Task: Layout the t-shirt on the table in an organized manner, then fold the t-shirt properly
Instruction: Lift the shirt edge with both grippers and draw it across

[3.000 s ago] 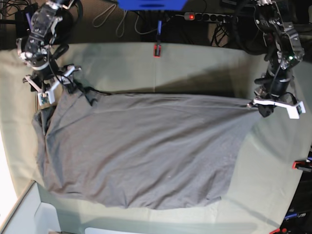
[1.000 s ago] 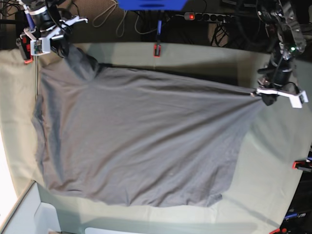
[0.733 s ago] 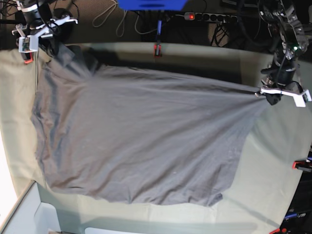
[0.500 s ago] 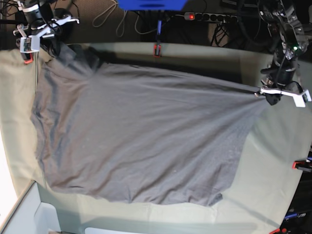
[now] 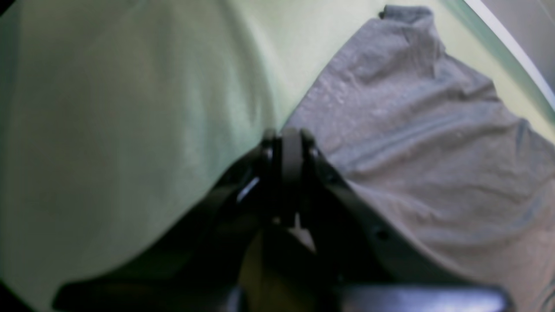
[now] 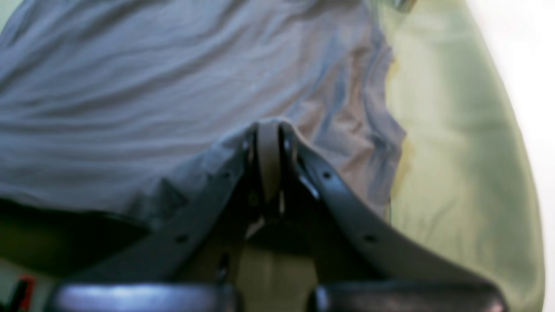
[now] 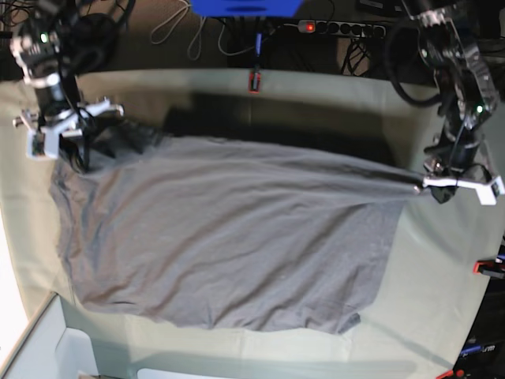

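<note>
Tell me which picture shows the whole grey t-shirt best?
The base view: the near part of the t-shirt lies spread on the table, with the far edge held up. The left wrist view shows only one corner, the right wrist view only a wrinkled stretch beside shut jaws.

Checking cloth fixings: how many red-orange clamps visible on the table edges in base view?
3: one clamp at the far edge, one at the right edge, one at the bottom right corner. Others may be hidden.

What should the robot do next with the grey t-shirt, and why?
Probably lower both corners onto the table and let go. The left gripper and right gripper are each shut on a far corner of the t-shirt, pulling that edge taut, while the near part lies spread on the green cloth. The left wrist view shows creases near the pinched corner.
</note>
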### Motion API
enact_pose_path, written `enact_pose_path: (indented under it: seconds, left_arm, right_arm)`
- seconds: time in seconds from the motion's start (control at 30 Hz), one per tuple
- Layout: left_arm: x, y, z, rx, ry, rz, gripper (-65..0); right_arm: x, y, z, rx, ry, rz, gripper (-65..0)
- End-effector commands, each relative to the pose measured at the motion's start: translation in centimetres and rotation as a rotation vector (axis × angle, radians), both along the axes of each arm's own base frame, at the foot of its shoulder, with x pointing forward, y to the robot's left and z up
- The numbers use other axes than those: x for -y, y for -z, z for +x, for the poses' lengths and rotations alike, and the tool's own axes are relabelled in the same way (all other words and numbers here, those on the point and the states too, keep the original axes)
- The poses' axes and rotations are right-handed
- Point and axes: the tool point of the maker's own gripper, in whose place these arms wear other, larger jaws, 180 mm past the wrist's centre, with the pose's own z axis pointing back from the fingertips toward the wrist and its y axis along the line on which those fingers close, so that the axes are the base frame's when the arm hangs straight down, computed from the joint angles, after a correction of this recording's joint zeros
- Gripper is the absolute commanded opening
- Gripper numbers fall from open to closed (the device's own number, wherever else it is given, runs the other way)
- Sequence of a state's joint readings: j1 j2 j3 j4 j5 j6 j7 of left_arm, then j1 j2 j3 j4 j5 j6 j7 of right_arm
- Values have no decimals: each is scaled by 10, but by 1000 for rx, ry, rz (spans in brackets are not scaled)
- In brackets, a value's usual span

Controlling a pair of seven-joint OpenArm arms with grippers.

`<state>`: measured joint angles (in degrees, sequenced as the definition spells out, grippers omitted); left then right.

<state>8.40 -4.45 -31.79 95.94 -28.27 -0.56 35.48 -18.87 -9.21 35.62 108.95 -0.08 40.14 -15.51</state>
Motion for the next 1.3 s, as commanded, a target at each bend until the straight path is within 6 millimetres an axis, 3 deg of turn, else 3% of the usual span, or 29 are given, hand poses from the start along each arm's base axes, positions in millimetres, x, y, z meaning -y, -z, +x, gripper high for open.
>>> enact_pose_path:
  seconds: [0.0, 0.17, 0.43, 0.63, 0.73, 0.93, 1.13, 1.27]
  left_arm:
    - [-6, -12, 11, 42, -9, 17, -650]
    - [-8, -6, 32, 45, -21, -23, -650]
    - [-12, -11, 65, 67, -24, -47, -650]
    - [-3, -9, 84, 31, 41, 19, -650]
    - [-4, -3, 85, 12, 39, 19, -650]
    - [-5, 9, 82, -20, 35, 12, -650]
    - [-4, 12, 87, -25, 33, 0, -650]
    - [-4, 12, 87, -25, 33, 0, -650]
  right_arm:
    - [3, -8, 14, 46, 2, -9, -650]
    - [12, 10, 57, 15, -1, -35, -650]
    - [17, 13, 122, 12, -20, -57, -650]
    - [17, 19, 160, -12, -58, -29, -650]
    - [11, 30, 172, -48, -88, -32, -650]
    - [4, 24, 193, -45, -105, -22, -650]
    - [-25, 27, 210, -63, -186, -10, -650]
    - [-36, 30, 211, -72, -220, -20, -650]
